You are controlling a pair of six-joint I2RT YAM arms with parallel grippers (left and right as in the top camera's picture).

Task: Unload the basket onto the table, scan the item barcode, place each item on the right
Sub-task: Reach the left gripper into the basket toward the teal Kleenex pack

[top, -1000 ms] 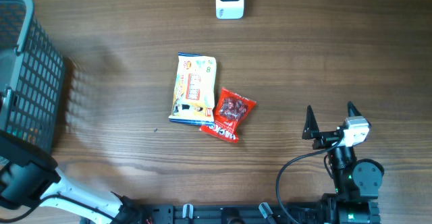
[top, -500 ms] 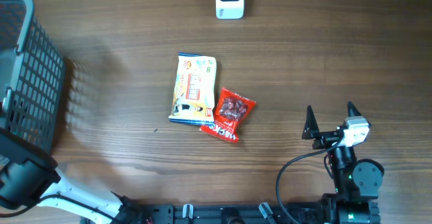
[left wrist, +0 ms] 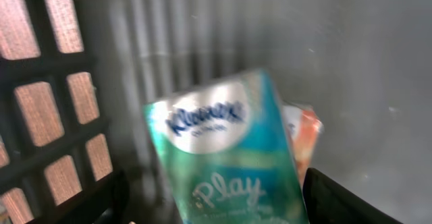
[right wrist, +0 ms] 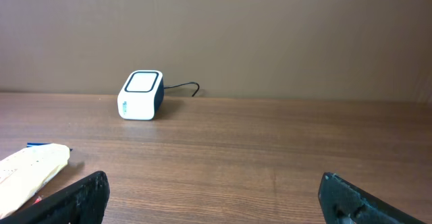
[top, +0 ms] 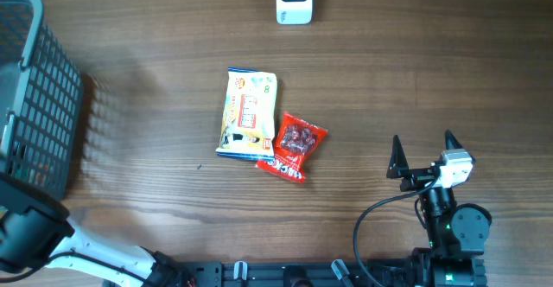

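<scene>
Inside the grey basket point(top: 39, 88) at the left edge of the tabletop point(top: 389, 79), the left gripper point(left wrist: 214, 183) hangs over a teal Kleenex tissue pack point(left wrist: 226, 156), which I take to be the item to scan. The wrist view is blurred, but the pack lies straight ahead between the two fingers point(left wrist: 101, 200). Its long axis runs away from the camera, with the far end leaning a little to the left, so the jaws would shut across its short width. The jaws are spread and have not clamped. One finger is just beside the pack's edge, and a gap shows on the other side. An orange-and-white packet point(left wrist: 307, 133) peeks out from behind the pack, touching it or nearly so.

The right gripper point(top: 423, 153) stands spread and empty near the front right of the tabletop, well apart from the basket, so the left arm is plainly the one for this pick. The white barcode scanner point(top: 294, 0) sits at the far edge near the middle, so a lifted pack would have to travel right and away from the basket. A yellow snack bag point(top: 248, 114) and a red snack packet point(top: 294, 146) lie touching at mid-table, in front of the scanner.
</scene>
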